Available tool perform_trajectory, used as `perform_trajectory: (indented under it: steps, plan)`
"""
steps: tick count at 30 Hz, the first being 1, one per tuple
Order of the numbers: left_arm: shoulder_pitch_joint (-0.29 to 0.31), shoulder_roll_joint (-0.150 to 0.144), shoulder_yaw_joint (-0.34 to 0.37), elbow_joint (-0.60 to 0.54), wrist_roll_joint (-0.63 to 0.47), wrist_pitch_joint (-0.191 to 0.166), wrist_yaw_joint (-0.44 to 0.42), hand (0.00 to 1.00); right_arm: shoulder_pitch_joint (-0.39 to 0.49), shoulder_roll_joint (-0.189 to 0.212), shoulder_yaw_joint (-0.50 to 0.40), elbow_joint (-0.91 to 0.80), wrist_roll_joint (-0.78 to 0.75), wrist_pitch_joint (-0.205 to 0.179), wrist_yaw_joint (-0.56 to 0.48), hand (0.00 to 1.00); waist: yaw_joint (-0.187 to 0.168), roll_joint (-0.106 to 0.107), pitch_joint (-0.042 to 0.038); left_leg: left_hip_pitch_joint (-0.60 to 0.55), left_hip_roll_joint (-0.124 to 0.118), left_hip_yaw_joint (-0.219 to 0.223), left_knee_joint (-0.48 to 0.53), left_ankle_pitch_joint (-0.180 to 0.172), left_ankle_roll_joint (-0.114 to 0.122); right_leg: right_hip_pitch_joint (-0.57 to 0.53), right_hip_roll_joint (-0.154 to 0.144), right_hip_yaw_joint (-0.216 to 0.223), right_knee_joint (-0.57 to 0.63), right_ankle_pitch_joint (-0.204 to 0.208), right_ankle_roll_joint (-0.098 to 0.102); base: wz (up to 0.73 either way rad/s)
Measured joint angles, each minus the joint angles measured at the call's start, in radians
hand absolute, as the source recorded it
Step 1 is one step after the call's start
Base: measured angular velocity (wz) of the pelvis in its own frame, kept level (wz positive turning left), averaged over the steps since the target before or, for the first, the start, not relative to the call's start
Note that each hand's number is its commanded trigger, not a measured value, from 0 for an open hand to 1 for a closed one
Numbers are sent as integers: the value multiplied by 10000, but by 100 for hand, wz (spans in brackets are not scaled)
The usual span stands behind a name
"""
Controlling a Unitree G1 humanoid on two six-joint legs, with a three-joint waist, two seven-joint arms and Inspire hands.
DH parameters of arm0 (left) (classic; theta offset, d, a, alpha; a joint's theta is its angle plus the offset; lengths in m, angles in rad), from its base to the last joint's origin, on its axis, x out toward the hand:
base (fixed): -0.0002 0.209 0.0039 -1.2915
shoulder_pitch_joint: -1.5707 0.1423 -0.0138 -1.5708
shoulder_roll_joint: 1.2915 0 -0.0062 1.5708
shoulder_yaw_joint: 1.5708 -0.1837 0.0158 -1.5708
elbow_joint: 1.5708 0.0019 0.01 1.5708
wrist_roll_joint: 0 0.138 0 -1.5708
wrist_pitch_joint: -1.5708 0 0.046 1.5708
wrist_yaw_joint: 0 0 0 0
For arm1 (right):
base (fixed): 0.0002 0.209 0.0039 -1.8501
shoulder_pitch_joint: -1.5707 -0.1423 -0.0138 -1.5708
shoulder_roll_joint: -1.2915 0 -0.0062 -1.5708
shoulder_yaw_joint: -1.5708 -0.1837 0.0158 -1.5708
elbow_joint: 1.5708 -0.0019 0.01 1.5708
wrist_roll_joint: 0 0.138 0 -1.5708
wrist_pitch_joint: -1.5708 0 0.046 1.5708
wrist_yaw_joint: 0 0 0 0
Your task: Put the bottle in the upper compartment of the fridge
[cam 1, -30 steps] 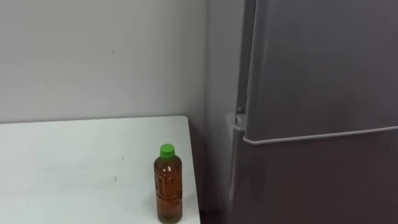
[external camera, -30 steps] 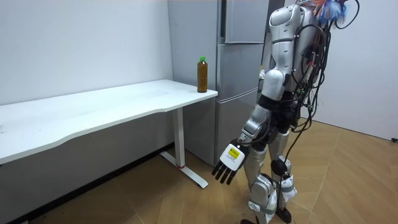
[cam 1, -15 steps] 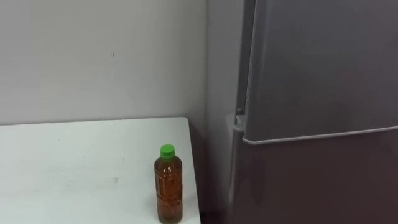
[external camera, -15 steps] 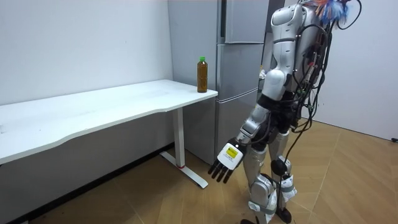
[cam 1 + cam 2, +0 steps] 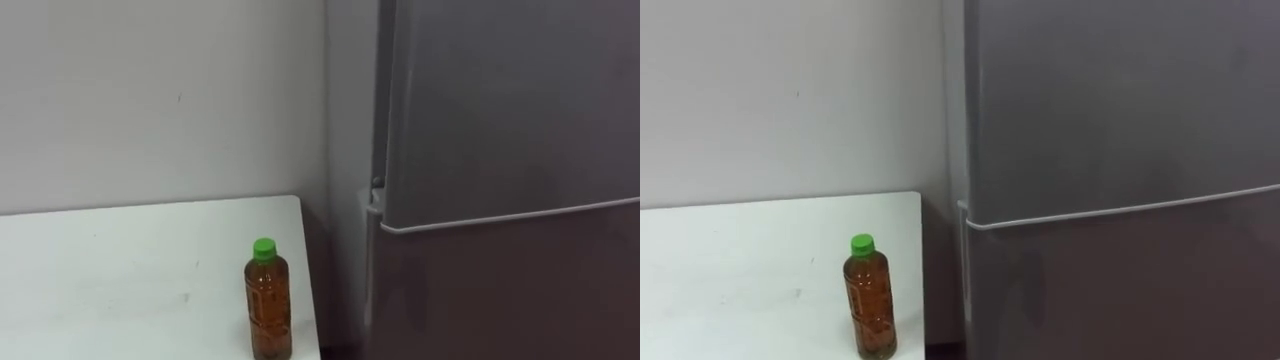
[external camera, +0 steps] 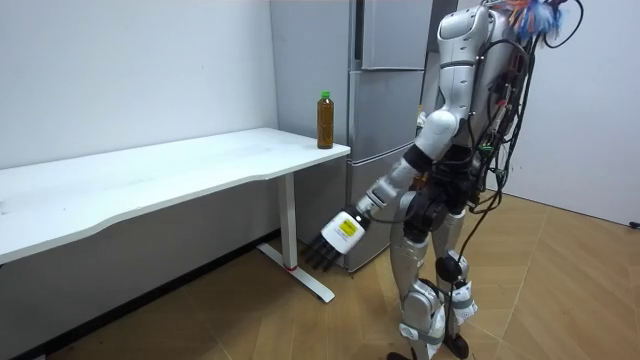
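Left hand (image 6: 338, 240), fingers straight and empty, swings forward toward the white table (image 5: 120, 270), where the green-capped bottle (image 5: 266, 300) stands untouched beside the closed fridge (image 5: 500, 130).

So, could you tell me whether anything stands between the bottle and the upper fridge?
The shut upper fridge door does. The bottle stands on the table beside it, with nothing else between.

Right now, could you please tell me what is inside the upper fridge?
Its inside cannot be seen: the upper fridge door is shut and covers it, and the lower door is shut too. The bottle stands upright outside, on the white table.
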Motion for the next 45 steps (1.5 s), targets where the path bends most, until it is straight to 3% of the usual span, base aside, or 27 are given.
perform_trajectory:
  steps: [6, 12, 30, 36, 38, 45]
  plan:
    - [-17, -1, -39, -1822, -373, -450, 393, 0, 230, -2, -62, -394, 43, -228, -9, 0, 24, 117, -7, -12, -4, 25, -9, 3, 0, -26, -1, 72, 11, -2, 1, 0]
    - [-13, -3, -45, -3663, -388, -463, 755, 0, 297, 36, -65, -478, 44, -282, 1, 0, 14, 62, -61, 9, -6, -3, -18, 4, 0, 4, -2, 13, -6, -4, 4, 0]
    - [-53, 0, 130, -7559, -474, -470, 1050, 0, 293, 146, -45, -392, 73, -262, -81, 0, -16, 17, -31, -2, -12, -60, 40, 3, 0, -60, -21, 30, 133, -63, -7, 0]
    - [-698, 2, 132, -7833, -458, -457, 947, 0, 218, 206, -46, -378, 15, -261, -78, 0, -35, 73, -12, 2, -21, -68, 115, 3, 0, -26, -26, 44, 114, -63, -6, 0]
    - [-852, 2, 130, -8131, -456, -447, 925, 0, 177, 213, -46, -377, -3, -259, -63, 0, -100, 57, 49, -14, -20, -69, 115, 3, 1, -63, -28, 45, 141, -63, -6, 0]
    - [-1668, 3, -178, -8928, -461, -462, 286, 0, -57, 266, 138, -215, 38, -274, 18, 0, -347, -21, 90, -135, -21, -89, 210, 5, 4, -128, -44, 33, 150, -58, -7, 0]
